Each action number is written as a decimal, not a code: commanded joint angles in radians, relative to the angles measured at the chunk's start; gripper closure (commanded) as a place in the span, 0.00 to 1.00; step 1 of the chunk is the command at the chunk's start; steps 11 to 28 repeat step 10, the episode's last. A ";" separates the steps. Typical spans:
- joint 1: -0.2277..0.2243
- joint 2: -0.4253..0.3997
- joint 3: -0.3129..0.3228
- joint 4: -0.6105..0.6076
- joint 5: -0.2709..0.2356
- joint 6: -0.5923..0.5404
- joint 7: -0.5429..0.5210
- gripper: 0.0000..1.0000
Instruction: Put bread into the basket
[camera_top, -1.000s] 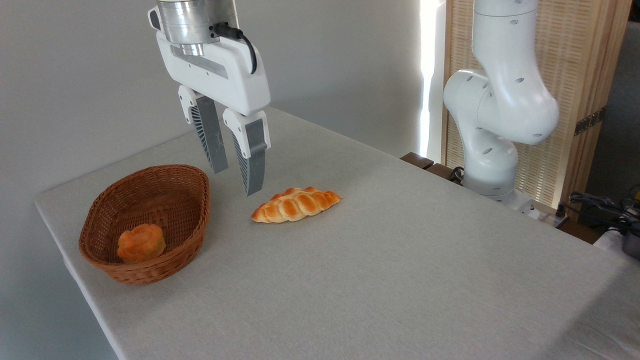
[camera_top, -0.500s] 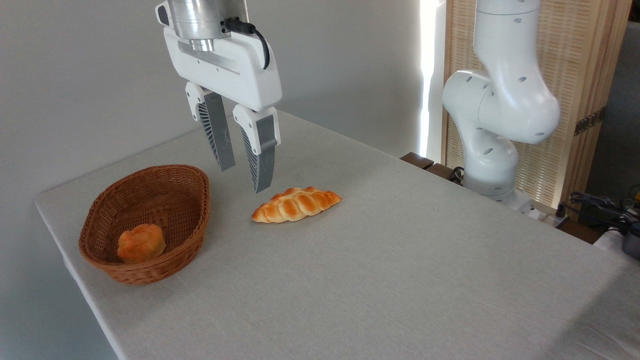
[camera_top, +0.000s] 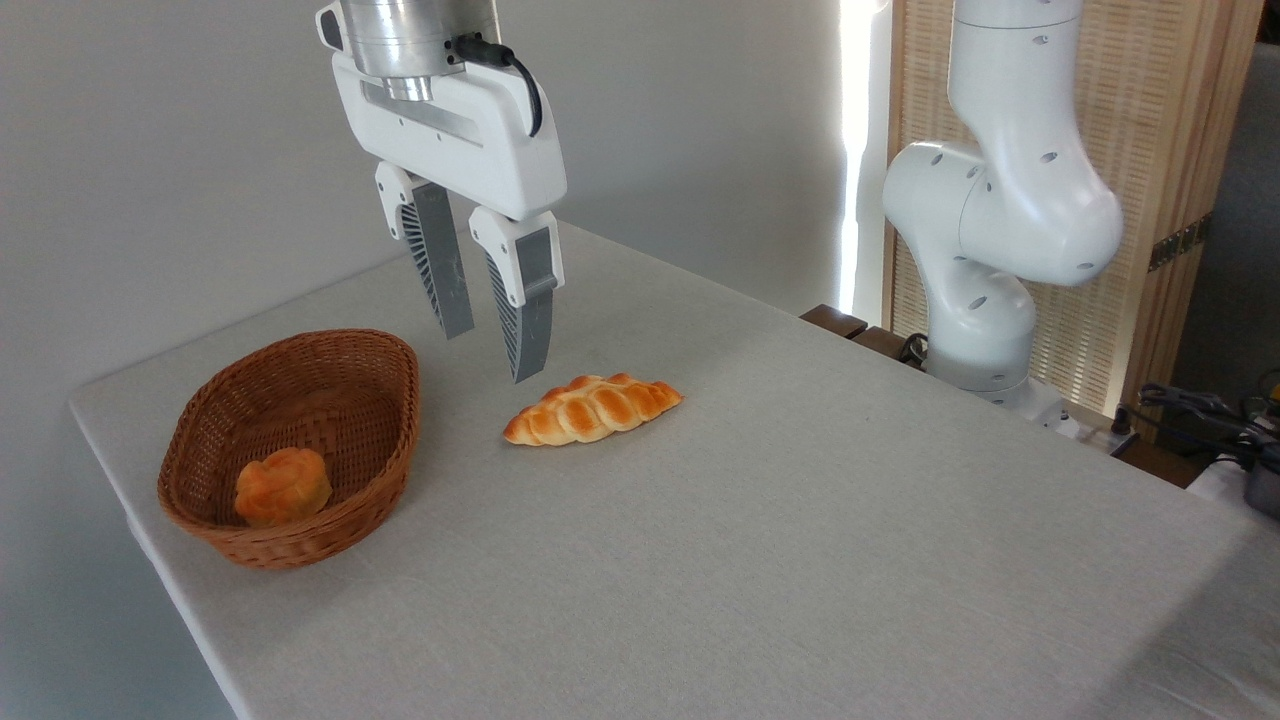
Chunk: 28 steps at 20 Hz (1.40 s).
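Note:
The small round orange-golden bread (camera_top: 282, 486) with its lumpy top lies inside the oval brown wicker basket (camera_top: 345, 352), toward the basket's near end. My gripper (camera_top: 490, 357) hangs in the air to the right of the basket, above the table and well clear of the bun. Its two grey fingers stand apart, open, with nothing between them.
A longer braided golden loaf (camera_top: 592, 408) lies on the grey table (camera_top: 800, 520) just right of and below my fingertips. The arm's white base (camera_top: 985, 300) stands at the table's far right edge. The table's left edge runs close to the basket.
My gripper has barely moved. The bun and basket have not moved.

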 joint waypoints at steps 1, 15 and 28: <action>0.014 -0.016 -0.001 -0.013 -0.011 -0.013 0.020 0.00; -0.002 -0.016 0.026 -0.010 -0.007 -0.013 0.020 0.00; -0.002 -0.016 0.026 -0.010 -0.007 -0.013 0.020 0.00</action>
